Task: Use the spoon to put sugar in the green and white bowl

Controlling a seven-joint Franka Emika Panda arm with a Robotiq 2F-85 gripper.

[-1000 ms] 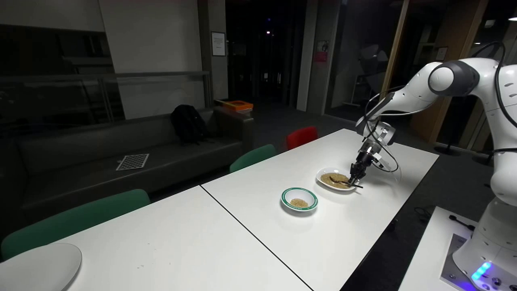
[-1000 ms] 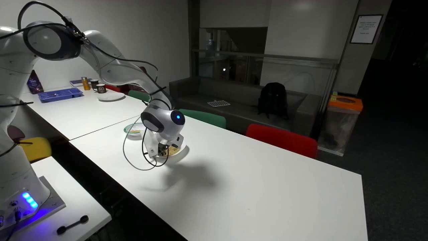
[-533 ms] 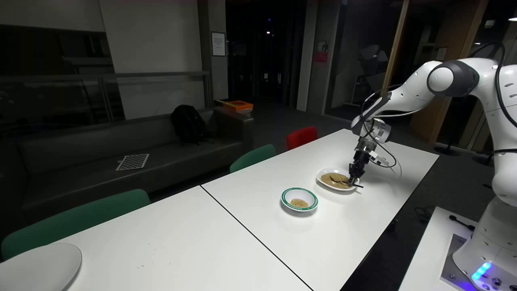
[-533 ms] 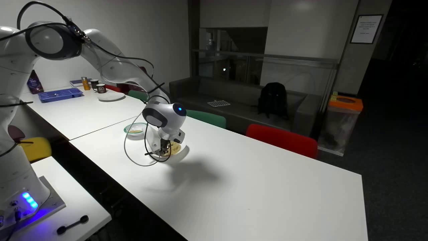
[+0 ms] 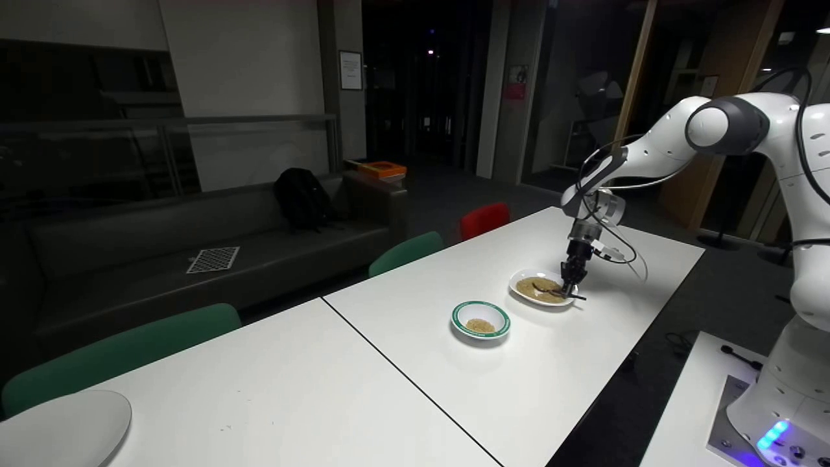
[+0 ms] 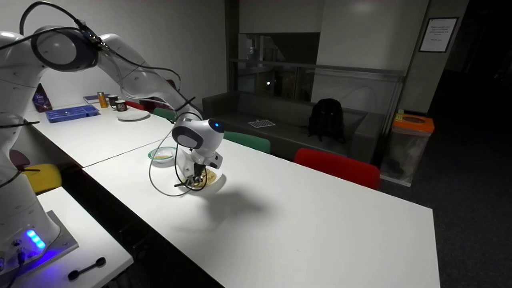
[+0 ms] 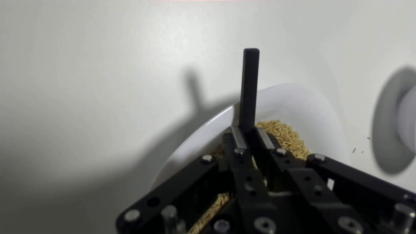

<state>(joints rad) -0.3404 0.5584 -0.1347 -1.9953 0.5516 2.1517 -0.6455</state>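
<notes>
The rim of the one green and white bowl (image 5: 476, 311) carries lettering too small for me to read; print on the purple packet (image 6: 41, 99) is blurred. My tool (image 7: 251, 136) pinches one spoon (image 7: 249, 87) by its handle, its head over tan grains (image 7: 289, 138) in one white dish (image 7: 305, 104). That bowl holds some too. I count two mugs (image 6: 121, 105) beyond.
</notes>
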